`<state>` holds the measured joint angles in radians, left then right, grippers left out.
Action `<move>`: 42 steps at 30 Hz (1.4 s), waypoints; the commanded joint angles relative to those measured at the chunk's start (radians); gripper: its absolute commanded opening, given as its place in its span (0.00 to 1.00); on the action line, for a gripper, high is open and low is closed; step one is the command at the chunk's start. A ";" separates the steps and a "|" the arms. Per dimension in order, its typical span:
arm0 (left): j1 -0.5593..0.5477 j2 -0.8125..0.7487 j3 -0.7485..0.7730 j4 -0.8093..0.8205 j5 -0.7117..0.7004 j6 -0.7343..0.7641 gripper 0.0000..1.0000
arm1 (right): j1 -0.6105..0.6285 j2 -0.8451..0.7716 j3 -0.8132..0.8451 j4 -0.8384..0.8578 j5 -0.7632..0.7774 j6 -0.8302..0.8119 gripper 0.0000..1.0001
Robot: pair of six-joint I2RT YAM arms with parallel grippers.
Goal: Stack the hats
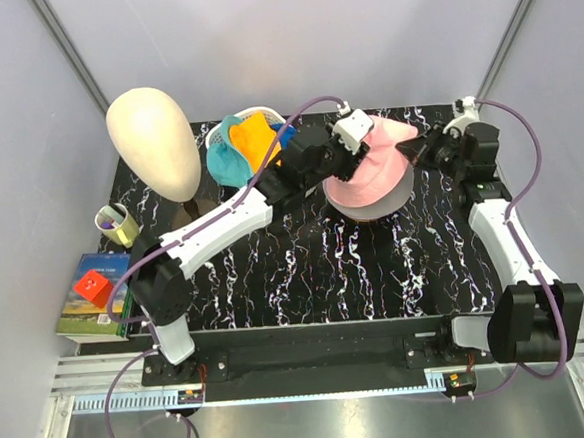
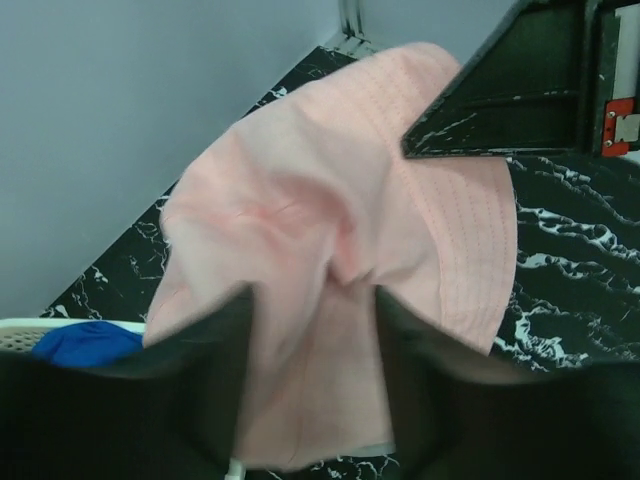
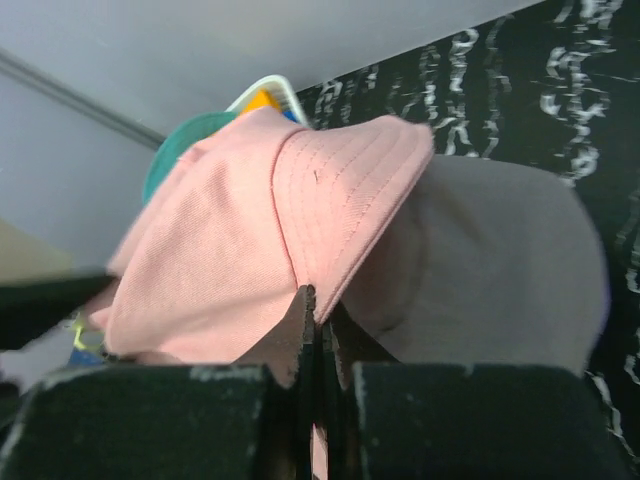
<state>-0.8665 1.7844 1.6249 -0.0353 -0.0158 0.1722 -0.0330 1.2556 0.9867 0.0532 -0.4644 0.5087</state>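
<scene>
Overhead, 2 arms meet at a pink hat (image 1: 376,163) lying at 1 o'clock on the black marbled table (image 1: 305,268). The pink hat rests on top of a lavender hat (image 1: 371,205), whose brim shows beneath it on the 6 o'clock side.

Left gripper (image 1: 354,134): placed at the pink hat's 10 o'clock edge. In the left wrist view its 2 fingers (image 2: 200,390) stand spread apart; pink fabric fills the gap between them and is not clamped.

Right gripper (image 1: 415,150): placed at the pink hat's 3 o'clock edge. In the right wrist view its fingers (image 3: 290,340) are pressed together, pinching the edge of the pink brim, with the lavender hat directly underneath.

A white basket (image 1: 254,111) at 11 o'clock holds 3 more hats: a teal hat (image 1: 223,159), an orange hat (image 1: 256,136) and a blue hat (image 1: 286,134). A cream mannequin head (image 1: 153,143) stands at 10 o'clock, just beside the basket. At 8 o'clock, on the table's near corner, a book (image 1: 97,303) carries a red block (image 1: 91,286).
</scene>
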 commanded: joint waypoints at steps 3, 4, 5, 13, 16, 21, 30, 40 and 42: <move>0.014 -0.141 -0.045 0.130 -0.045 -0.025 0.85 | -0.097 0.011 -0.029 0.008 0.053 -0.007 0.00; 0.015 -0.181 -0.065 0.146 -0.053 -0.039 0.89 | -0.108 0.013 -0.037 0.014 0.053 -0.004 0.00; 0.015 -0.200 -0.109 0.153 -0.064 -0.040 0.94 | -0.119 0.018 -0.045 0.019 0.052 0.001 0.00; 0.101 -0.264 -0.215 0.133 -0.059 -0.189 0.94 | -0.142 0.114 -0.091 0.068 0.020 0.031 0.00; 0.159 -0.279 -0.304 0.185 0.017 -0.299 0.92 | -0.142 0.145 -0.114 0.077 0.029 0.033 0.00; 0.207 -0.292 -0.437 0.319 0.117 -0.413 0.86 | -0.142 0.153 -0.160 0.111 0.015 0.030 0.18; 0.279 -0.177 -0.508 0.598 0.300 -0.654 0.74 | -0.142 0.160 -0.186 0.119 0.010 0.013 0.32; 0.287 -0.042 -0.431 0.569 0.326 -0.738 0.69 | -0.142 0.140 -0.191 0.120 -0.011 0.011 0.33; 0.287 -0.019 -0.419 0.566 0.330 -0.751 0.68 | -0.142 0.137 -0.191 0.120 -0.019 0.011 0.34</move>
<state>-0.5827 1.7393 1.1503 0.4656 0.2810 -0.5278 -0.1696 1.4082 0.8040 0.1482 -0.4614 0.5430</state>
